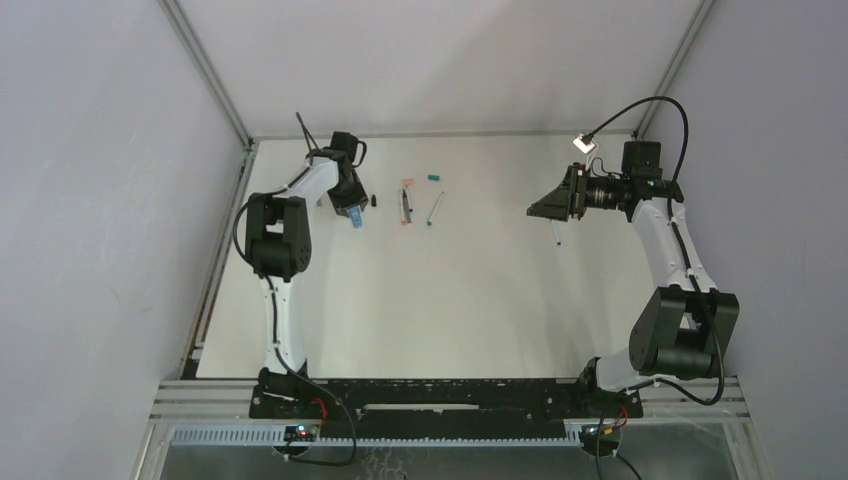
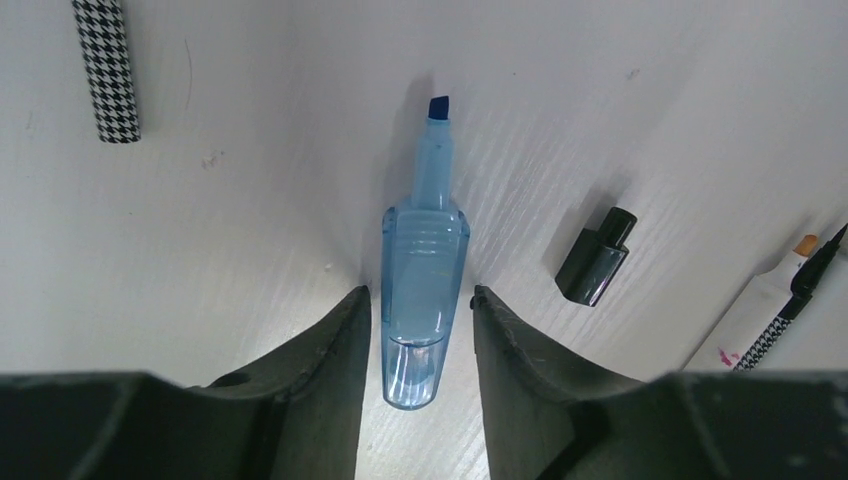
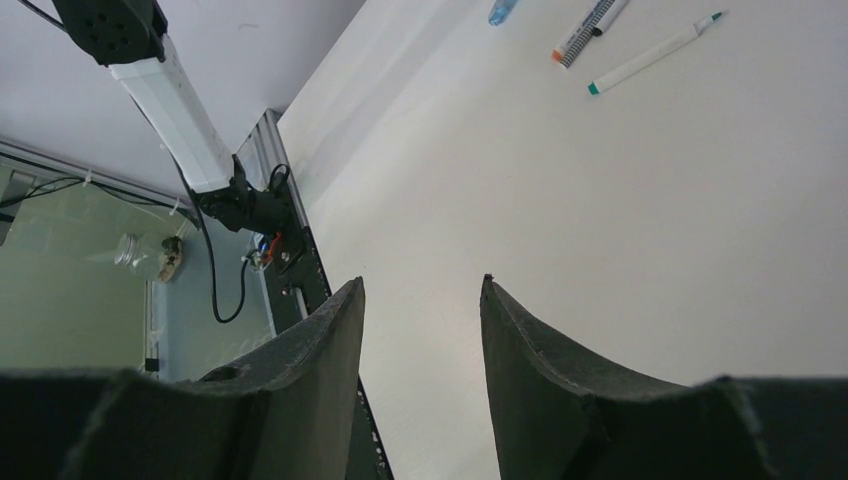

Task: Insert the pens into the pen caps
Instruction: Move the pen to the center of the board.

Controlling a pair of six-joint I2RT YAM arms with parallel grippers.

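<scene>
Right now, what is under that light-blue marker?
Only white table shows around the light-blue marker; whatever lies directly beneath the barrel is covered.

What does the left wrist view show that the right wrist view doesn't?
Only left wrist: a black cap and the left tool straddling the light-blue pen. Only right wrist: the empty right tool, a teal-tipped white pen, the left arm. Both: the light-blue pen, and a houndstooth pen beside an orange-tipped pen.

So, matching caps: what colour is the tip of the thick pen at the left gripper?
Dark blue tip, best seen in the left wrist view.
</scene>
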